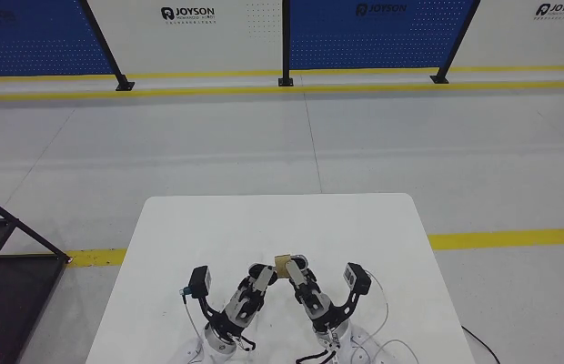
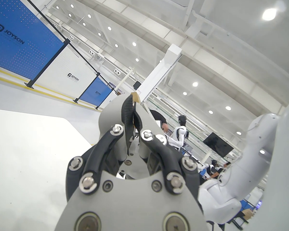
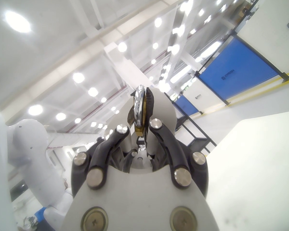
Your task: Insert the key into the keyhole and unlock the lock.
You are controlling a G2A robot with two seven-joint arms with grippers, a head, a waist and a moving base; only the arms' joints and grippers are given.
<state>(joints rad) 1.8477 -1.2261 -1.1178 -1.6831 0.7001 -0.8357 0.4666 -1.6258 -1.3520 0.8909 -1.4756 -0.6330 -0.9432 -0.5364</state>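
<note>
While both arms sit at the near edge of the white table (image 1: 264, 218), their grippers meet tip to tip above it, just inside that edge.

Left gripper (image 1: 266, 273): seen from the left wrist, the dark ribbed pads (image 2: 128, 111) are drawn to a narrow slit. A thin brass piece shows past the tips, and I take it for the edge of the padlock's body. Its shape is too small to confirm.

Right gripper (image 1: 297, 270): seen from the right wrist, the fingers are clamped on metal. A shiny silver part sits edge-on between the pads, with brass showing under it toward the palm. I read this as the padlock (image 3: 139, 111), held off the table.

From above, the brass body of the padlock lies between the two gripper tips, and both appear to touch it. I cannot tell whether the key is in the keyhole, because the joint is hidden by the fingers. Nor can I see whether the shackle is open or locked.

Surroundings:
- Grey floor beyond the table.
- A yellow floor line (image 1: 500, 239) behind the table's far edge.
- Blue and white partition panels (image 1: 382, 36) along the back.
- A black frame (image 1: 18, 237) off the table's left side.
</note>
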